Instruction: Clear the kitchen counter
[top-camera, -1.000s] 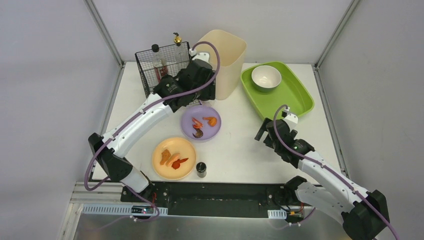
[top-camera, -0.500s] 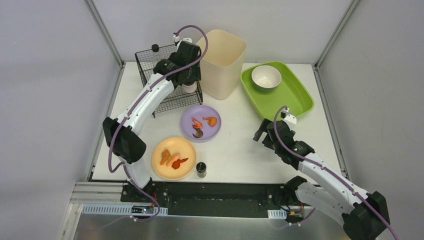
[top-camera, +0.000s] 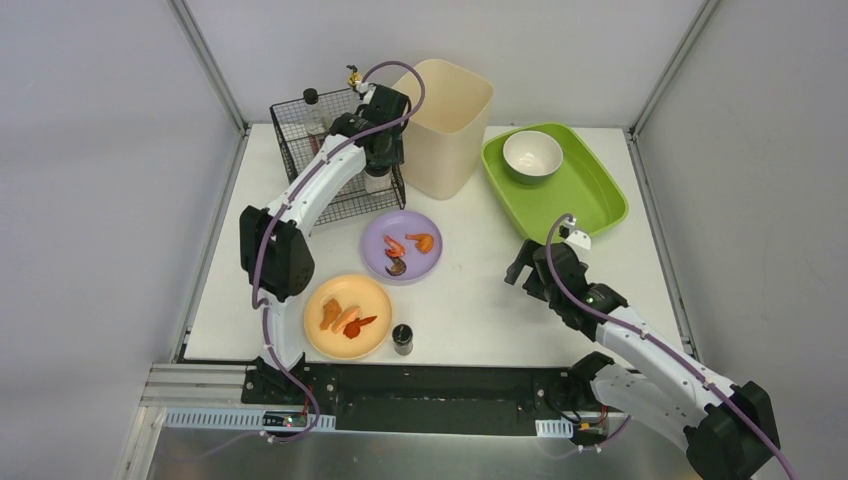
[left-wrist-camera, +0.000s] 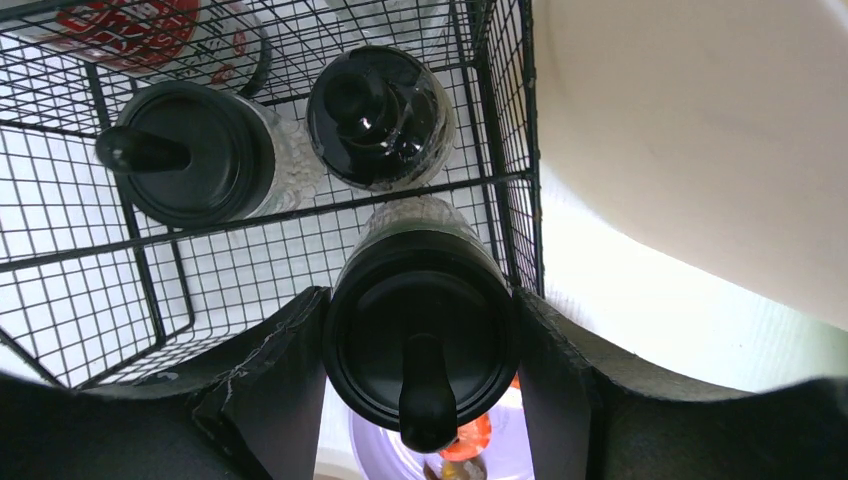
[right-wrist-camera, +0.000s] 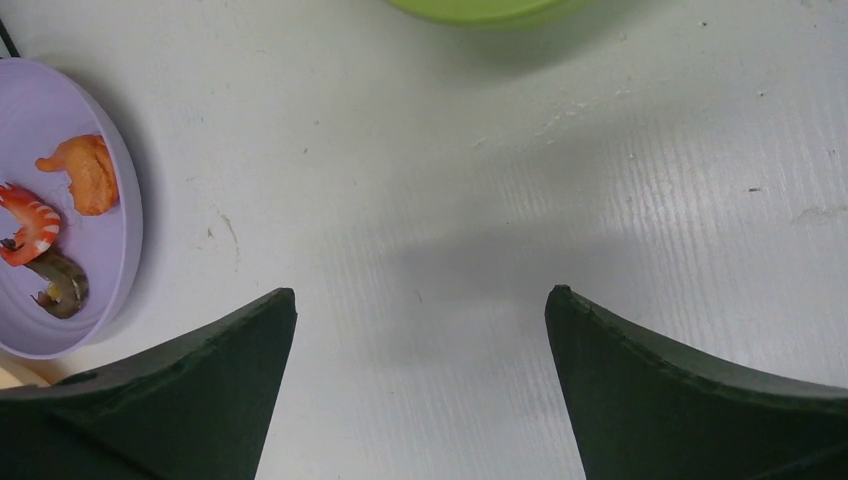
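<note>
worktop (top-camera: 480, 290): white, takes up the middle of the top view. It's partly cleared, I'd say, with a fair bit left on it.
left gripper (left-wrist-camera: 425, 380): clamped on a glass jar (left-wrist-camera: 420, 330) with a black lid, one finger on each side. It hangs at the right front corner of the wire basket (top-camera: 300, 150). Can't tell if the jar is inside the wire or just over it.
right gripper (right-wrist-camera: 420, 400): wide open and holding nothing, over a bare patch of worktop near the purple plate (top-camera: 425, 262).
looks done: two black-lidded jars (left-wrist-camera: 190, 150) and a red-labelled bottle (left-wrist-camera: 150, 20) sit in the basket. A white bowl (top-camera: 531, 155) sits in the green tray (top-camera: 600, 195).
left to do: the purple plate and the orange plate (top-camera: 345, 290) both have food scraps on them. A small dark jar (top-camera: 402, 339) stands just beside the orange one.
bin (top-camera: 440, 160): cream, next to the basket. My guess is the scraps go in there, then the plates go to the tray.
overall: roughly halfway, I reckon.
</note>
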